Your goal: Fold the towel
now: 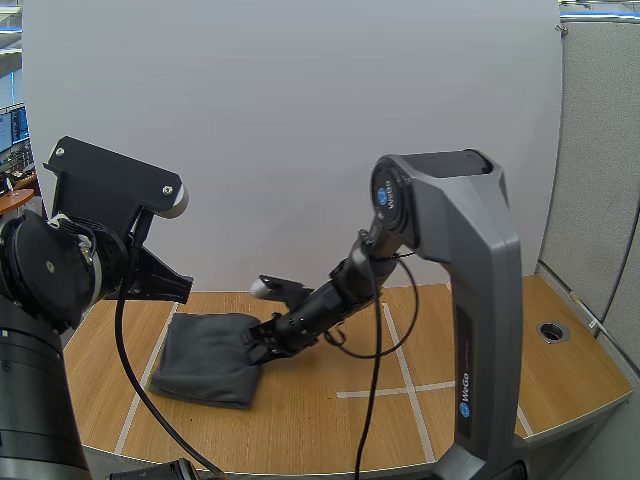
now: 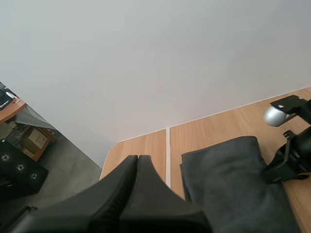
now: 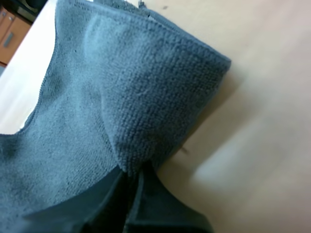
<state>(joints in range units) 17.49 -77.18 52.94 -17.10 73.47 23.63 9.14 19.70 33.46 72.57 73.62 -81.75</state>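
Observation:
A dark grey towel [image 1: 208, 357] lies folded on the left half of the wooden table [image 1: 330, 430]. My right gripper [image 1: 262, 345] reaches in low from the right and is at the towel's right edge. In the right wrist view its tips [image 3: 133, 172] are shut on a raised fold of the towel [image 3: 141, 97]. My left gripper [image 2: 137, 158] hangs above the table's far left corner, its fingers lying together as one dark wedge with nothing held. From there the towel [image 2: 228, 189] is beside it, with the right gripper [image 2: 286, 162] at the towel's far edge.
White tape lines [image 1: 400, 350] cross the tabletop. A round grommet hole [image 1: 552, 331] sits near the right edge. A white wall stands close behind the table. The left arm [image 1: 90, 250] is raised high at the left.

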